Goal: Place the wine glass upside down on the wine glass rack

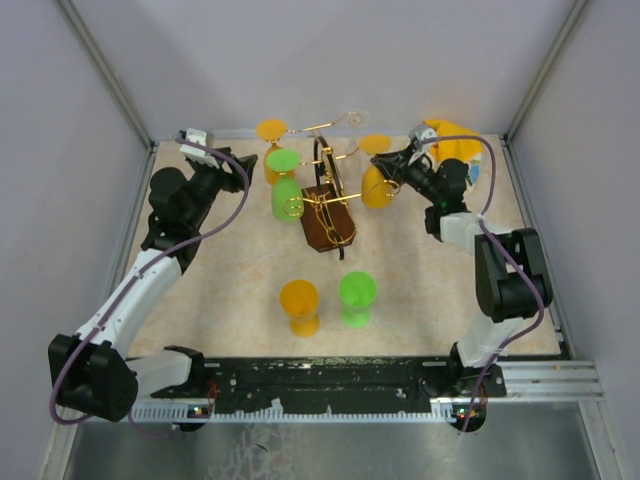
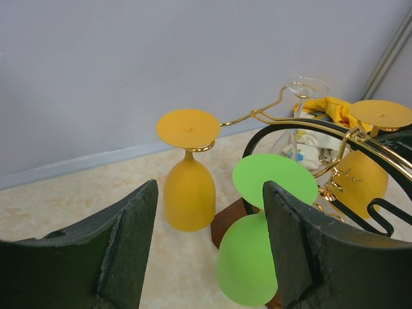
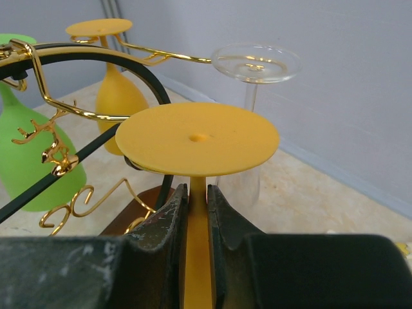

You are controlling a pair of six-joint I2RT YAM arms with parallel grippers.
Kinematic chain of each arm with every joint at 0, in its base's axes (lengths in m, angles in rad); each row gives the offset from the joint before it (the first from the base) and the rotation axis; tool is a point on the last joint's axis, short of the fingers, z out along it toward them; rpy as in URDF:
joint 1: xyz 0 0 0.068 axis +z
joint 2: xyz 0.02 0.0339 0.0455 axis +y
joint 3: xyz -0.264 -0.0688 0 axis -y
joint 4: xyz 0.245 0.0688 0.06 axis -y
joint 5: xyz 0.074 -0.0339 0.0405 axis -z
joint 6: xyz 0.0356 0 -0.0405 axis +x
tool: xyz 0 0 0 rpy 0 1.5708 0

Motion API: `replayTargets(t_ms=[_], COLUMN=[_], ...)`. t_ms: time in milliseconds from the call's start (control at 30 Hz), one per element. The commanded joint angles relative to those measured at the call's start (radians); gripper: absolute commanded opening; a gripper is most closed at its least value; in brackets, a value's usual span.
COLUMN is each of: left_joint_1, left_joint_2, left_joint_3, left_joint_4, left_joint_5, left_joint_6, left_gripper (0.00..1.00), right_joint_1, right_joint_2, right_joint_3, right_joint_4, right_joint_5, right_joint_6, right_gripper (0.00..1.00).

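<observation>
The wine glass rack (image 1: 328, 222), gold wire arms on a dark brown base, stands mid-table at the back. A yellow glass (image 1: 272, 150), a green glass (image 1: 287, 195) and a clear glass (image 1: 355, 119) hang upside down on it. My right gripper (image 1: 393, 168) is shut on the stem of another yellow wine glass (image 1: 377, 185), held upside down at the rack's right side. In the right wrist view the fingers (image 3: 172, 215) pinch the stem under its foot (image 3: 199, 136). My left gripper (image 1: 238, 172) is open and empty, left of the green glass (image 2: 248, 264).
A yellow glass (image 1: 299, 305) and a green glass (image 1: 357, 298) stand on the table in front of the rack. A yellow cloth-like bundle (image 1: 455, 140) lies at the back right corner. Grey walls close in the back and sides.
</observation>
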Motion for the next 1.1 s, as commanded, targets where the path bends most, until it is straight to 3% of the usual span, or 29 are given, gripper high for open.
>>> replayTargets(t_ms=[0,333,667,767,1067], left_joint_1=[0.003,0.004,0.003,0.003,0.002], left_joint_2=[-0.001,-0.032,-0.052,-0.061,-0.091], left_joint_3=[-0.009,-0.017,-0.012,0.0,0.153], left_joint_4=[0.026,0.011,-0.02,-0.052,-0.396], left_joint_5=[0.018,0.025,0.028,0.021,0.043], left_joint_6=[-0.021,-0.035,-0.039,-0.055,-0.026], left_gripper=[0.72,0.72,0.72,0.72,0.72], right_joint_1=[0.001,0.007,0.016,0.016,0.016], right_joint_2=[-0.118,-0.155,-0.208,-0.245,-0.42], right_joint_3=[-0.044,-0.111,-0.156,-0.182,-0.235], right_joint_4=[0.04,0.114,0.053,-0.009,-0.247], right_joint_5=[0.072,0.018,0.07,0.104,0.262], right_joint_6=[-0.048,-0.026,-0.079,-0.125,-0.192], right_gripper=[0.0,0.0,0.3,0.35,0.51])
